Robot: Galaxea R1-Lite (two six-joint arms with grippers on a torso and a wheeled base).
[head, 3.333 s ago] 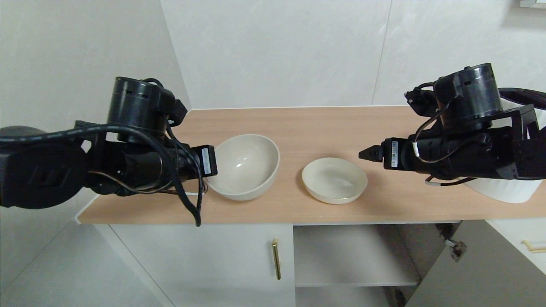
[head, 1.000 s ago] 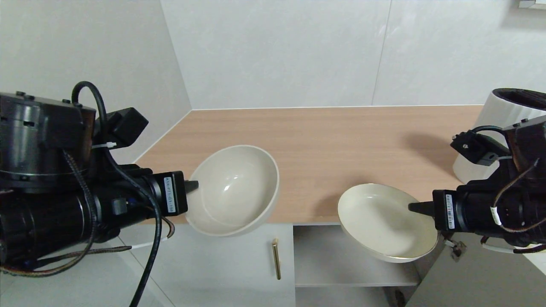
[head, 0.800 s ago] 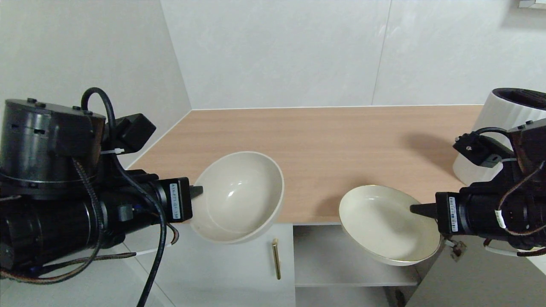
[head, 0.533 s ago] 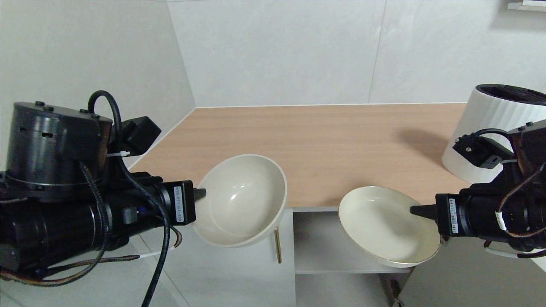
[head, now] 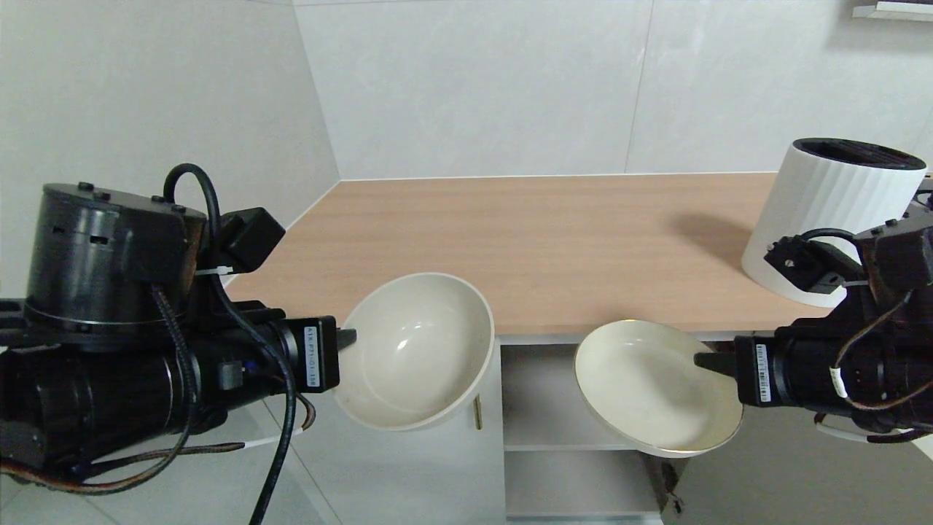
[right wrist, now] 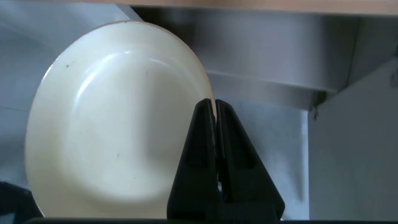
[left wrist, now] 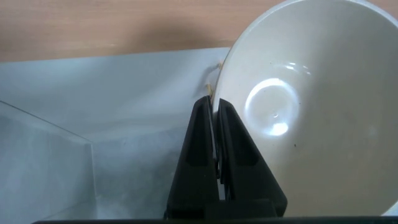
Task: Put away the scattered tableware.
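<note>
While a wooden counter (head: 554, 248) and an open cabinet (head: 536, 401) fill the background, a deep bowl (head: 415, 357) hangs in the air before the counter's front edge, its rim pinched tight by the left gripper (head: 348, 337); the right gripper (head: 701, 359) clamps a shallower dish (head: 649, 390), seemingly in front of the cabinet opening.

Two pale tiled walls (head: 474, 87) meet behind a light wooden surface (head: 554, 240). Below it, a white cabinet (head: 423, 474) stands open, baring one shelf (head: 547, 446).

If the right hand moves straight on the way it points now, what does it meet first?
Probably the bowl in the left hand, with its own plate leading; depth is unclear.
</note>
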